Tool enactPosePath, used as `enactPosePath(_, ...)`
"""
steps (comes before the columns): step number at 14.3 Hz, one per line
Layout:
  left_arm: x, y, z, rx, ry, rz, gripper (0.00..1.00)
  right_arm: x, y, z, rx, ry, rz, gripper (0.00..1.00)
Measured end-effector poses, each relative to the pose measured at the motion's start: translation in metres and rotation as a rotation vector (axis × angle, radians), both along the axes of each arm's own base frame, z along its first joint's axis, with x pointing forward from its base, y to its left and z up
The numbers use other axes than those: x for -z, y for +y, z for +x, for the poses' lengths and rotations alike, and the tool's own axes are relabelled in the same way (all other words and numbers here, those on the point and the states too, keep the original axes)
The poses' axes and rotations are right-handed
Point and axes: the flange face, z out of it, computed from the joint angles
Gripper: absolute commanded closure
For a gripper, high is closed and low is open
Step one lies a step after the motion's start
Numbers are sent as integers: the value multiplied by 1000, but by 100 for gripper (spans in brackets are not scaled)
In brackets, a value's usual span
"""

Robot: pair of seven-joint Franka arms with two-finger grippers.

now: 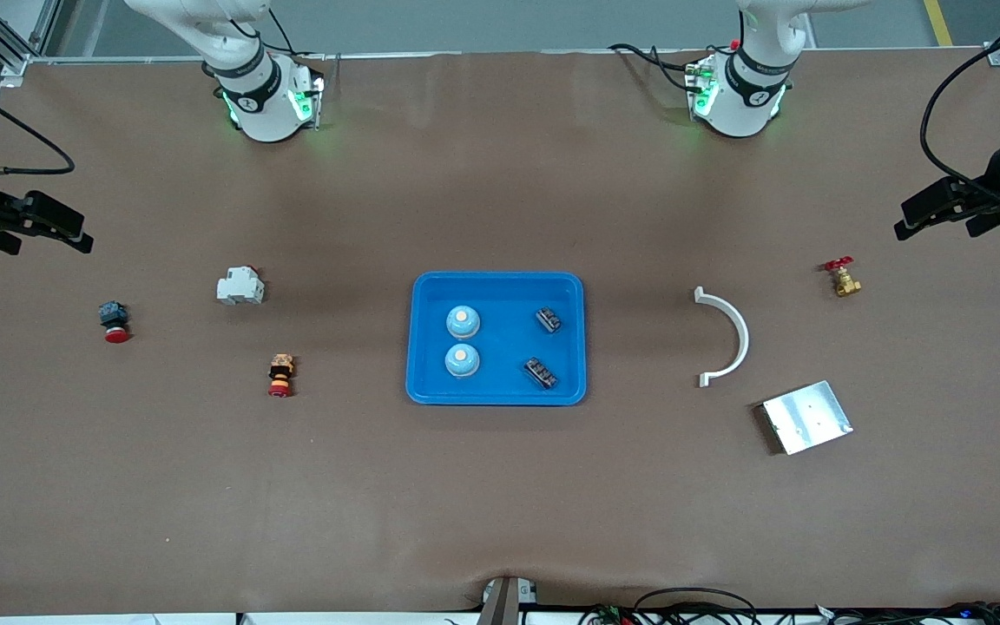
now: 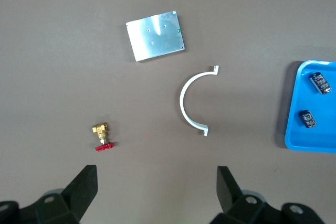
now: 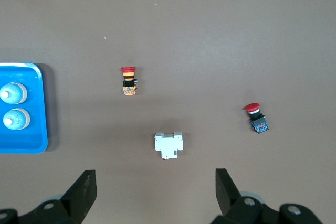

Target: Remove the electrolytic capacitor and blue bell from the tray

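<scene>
A blue tray (image 1: pixel 500 278) lies mid-table. Inside it, two pale blue bells (image 1: pixel 463 321) (image 1: pixel 461 359) stand toward the right arm's end, and two black capacitors (image 1: pixel 548 319) (image 1: pixel 541 371) lie toward the left arm's end. The left wrist view shows both capacitors (image 2: pixel 320 82) in the tray (image 2: pixel 294 129); the right wrist view shows both bells (image 3: pixel 11 94). My left gripper (image 1: pixel 904 219) (image 2: pixel 156 174) hangs open and empty over the table's left-arm end. My right gripper (image 1: pixel 75 233) (image 3: pixel 156 178) hangs open and empty over the right-arm end.
Toward the right arm's end lie a white breaker (image 1: pixel 240 285), a red-capped black button (image 1: pixel 115 321) and an orange-and-red button (image 1: pixel 281 374). Toward the left arm's end lie a white curved bracket (image 1: pixel 726 334), a metal plate (image 1: pixel 806 417) and a brass valve (image 1: pixel 843 278).
</scene>
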Motion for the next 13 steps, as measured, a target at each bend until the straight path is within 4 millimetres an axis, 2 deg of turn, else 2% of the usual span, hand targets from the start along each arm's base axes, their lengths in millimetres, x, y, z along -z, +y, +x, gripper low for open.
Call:
enactPosePath(7,-7,0,3,0,-18,4,0,0,0,0,0,-4,0,0)
enactPosePath(13,9,-1,11,-3,13,3,0,0,0,1,0,-5,0,0)
